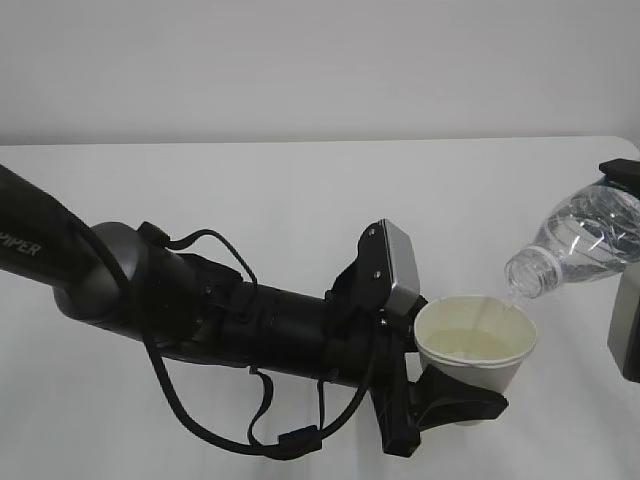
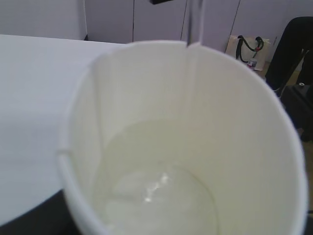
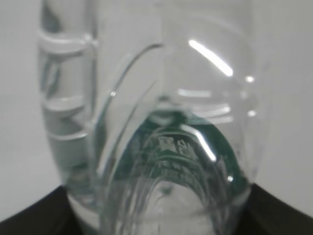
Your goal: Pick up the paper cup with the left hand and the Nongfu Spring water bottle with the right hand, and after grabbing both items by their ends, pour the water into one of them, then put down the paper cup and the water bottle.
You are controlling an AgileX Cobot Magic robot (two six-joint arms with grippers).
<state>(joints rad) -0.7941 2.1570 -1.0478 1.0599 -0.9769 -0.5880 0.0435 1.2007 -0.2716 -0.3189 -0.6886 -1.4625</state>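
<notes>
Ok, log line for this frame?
phase: pouring | left pincer: holds white paper cup | right pincer: holds tilted clear plastic bottle | water: pooled in cup

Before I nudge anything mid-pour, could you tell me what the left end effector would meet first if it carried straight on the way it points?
Probably the bottle: its mouth hangs just beyond the cup that the left end effector holds, though depth is unclear.

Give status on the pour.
Left gripper shut on paper cup. Right gripper holds tilted water bottle, mouth over rim. Water pooling. Nothing in the way.
</notes>
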